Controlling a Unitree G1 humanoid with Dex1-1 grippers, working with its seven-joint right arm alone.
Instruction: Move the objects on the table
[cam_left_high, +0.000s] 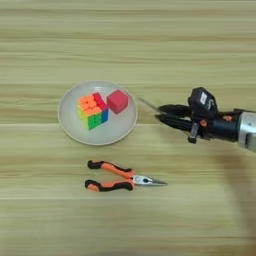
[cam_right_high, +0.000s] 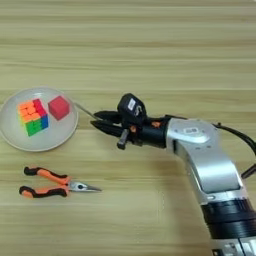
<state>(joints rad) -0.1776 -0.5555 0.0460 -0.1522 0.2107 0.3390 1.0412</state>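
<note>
We see the claw (cam_right_high: 102, 122) reaching in from the right across the worktop (cam_left_high: 128, 45), its two black fingers (cam_left_high: 172, 108) lying close together and pinching the screwdriver (cam_left_high: 148, 104). Only the thin metal shaft shows, projecting leftward from the fingers, its tip just beside the right rim of the round grey plate (cam_left_high: 70, 125). We cannot see the amber handle; we judge it hidden between the fingers.

On the plate sit the puzzle cube (cam_left_high: 92, 111) and, at its upper right, the small red cube (cam_left_high: 117, 101), the two close together. The pliers (cam_left_high: 120, 176) lie flat on the worktop below the plate, handles to the left, nose pointing right, well apart from the claw.

We judge the step in hand to be lifting the screwdriver off the worktop. The next move calls for swinging away from the plate and lowering the screwdriver toward the worktop near the pliers' nose.
</note>
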